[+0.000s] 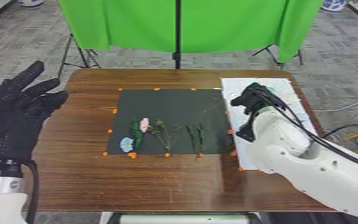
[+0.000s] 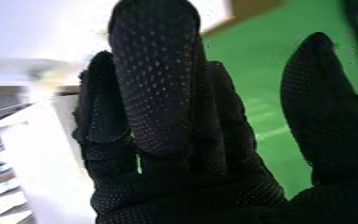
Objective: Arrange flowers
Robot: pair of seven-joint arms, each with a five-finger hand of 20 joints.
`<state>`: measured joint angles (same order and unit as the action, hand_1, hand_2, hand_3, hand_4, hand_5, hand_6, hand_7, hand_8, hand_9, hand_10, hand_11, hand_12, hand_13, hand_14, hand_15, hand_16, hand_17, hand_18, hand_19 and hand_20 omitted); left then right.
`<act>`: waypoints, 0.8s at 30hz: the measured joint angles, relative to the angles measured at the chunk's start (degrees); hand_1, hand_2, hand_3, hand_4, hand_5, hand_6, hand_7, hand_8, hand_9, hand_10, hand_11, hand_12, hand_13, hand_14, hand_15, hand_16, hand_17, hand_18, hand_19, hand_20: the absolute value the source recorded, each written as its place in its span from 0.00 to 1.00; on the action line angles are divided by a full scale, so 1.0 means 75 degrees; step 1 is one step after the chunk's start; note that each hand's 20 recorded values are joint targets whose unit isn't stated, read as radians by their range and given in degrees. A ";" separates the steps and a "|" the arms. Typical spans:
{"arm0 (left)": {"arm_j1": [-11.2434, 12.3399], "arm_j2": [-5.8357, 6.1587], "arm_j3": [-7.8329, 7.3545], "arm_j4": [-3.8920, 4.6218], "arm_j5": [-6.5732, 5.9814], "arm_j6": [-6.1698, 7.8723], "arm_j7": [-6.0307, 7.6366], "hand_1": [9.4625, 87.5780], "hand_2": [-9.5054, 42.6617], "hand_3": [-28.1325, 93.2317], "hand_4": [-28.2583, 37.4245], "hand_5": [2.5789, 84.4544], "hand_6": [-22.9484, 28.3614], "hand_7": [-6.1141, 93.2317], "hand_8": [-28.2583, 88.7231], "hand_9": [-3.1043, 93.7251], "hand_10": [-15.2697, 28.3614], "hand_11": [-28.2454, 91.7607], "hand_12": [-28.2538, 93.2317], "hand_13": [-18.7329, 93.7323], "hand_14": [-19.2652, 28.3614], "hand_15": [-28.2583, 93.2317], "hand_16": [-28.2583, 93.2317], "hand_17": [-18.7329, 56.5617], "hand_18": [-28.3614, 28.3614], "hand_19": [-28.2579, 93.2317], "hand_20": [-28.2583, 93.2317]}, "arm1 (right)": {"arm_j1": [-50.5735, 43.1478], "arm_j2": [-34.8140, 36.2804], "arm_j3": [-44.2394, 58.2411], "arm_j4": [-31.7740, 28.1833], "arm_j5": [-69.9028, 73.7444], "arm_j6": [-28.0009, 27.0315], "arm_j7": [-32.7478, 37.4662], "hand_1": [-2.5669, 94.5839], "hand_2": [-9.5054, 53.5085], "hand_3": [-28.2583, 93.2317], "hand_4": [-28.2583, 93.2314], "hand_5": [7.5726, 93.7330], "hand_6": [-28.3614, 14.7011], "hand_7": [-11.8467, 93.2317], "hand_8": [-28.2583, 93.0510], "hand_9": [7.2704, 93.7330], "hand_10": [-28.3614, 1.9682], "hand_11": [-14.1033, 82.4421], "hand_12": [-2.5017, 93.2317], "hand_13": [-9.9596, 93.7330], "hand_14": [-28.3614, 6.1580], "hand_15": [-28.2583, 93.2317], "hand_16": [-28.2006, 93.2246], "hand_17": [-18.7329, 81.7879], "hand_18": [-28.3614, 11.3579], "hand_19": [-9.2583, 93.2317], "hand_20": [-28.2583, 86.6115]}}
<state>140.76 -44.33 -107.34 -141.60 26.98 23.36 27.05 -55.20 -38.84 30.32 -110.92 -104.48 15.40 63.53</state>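
- Open, my right hand (image 2: 153, 85) is over the white sheet (image 1: 236, 84);
- my left hand (image 1: 14, 122), nearly closed, is empty;
- blue flower (image 1: 127, 145), pink flower (image 1: 144, 124) and stems (image 1: 201, 136) lie on the black mat (image 1: 175, 96);
- perhaps half arranged; more placing seems left.

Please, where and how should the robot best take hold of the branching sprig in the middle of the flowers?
Probably by the narrow lower stem of the sprig, pinched from above: it lies flat on the black mat, and its far end spreads into branches.
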 measured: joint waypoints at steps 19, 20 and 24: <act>-0.0009 -0.0031 0.0008 0.0000 0.0029 -0.0011 -0.0116 0.14 0.36 0.87 0.01 0.40 0.62 0.20 0.17 0.37 0.84 0.49 0.34 0.43 1.00 0.79 0.12 0.25 0.95 0.79 0.63 | -0.2401 0.0708 0.2569 -0.0282 -0.0914 0.0315 0.1046 0.40 0.07 0.82 0.04 0.50 0.48 0.20 0.15 0.93 0.37 0.32 0.14 1.00 0.70 0.66 0.34 0.79 0.31 1.00 0.00; -0.0010 -0.0037 0.0008 -0.0001 0.0032 -0.0011 -0.0141 0.14 0.36 0.87 0.01 0.40 0.63 0.20 0.17 0.37 0.84 0.49 0.34 0.43 1.00 0.79 0.12 0.25 0.95 0.78 0.63 | -0.2585 0.0707 0.2830 -0.0305 -0.0915 0.0312 0.1081 0.40 0.07 0.82 0.04 0.50 0.48 0.20 0.15 0.93 0.37 0.32 0.14 1.00 0.70 0.66 0.34 0.79 0.30 1.00 0.00; -0.0032 -0.0071 0.0016 -0.0001 0.0055 -0.0015 -0.0262 0.14 0.36 0.87 0.01 0.40 0.63 0.20 0.17 0.37 0.84 0.50 0.34 0.43 1.00 0.79 0.12 0.25 0.95 0.78 0.64 | -0.3072 0.0755 0.3448 -0.0304 -0.0872 0.0287 0.1181 0.41 0.07 0.82 0.04 0.49 0.47 0.19 0.15 0.94 0.34 0.32 0.14 1.00 0.70 0.66 0.34 0.79 0.28 1.00 0.00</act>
<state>140.52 -44.86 -107.22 -141.61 27.39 23.25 25.09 -78.24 -33.17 56.18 -113.21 -111.02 17.56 72.39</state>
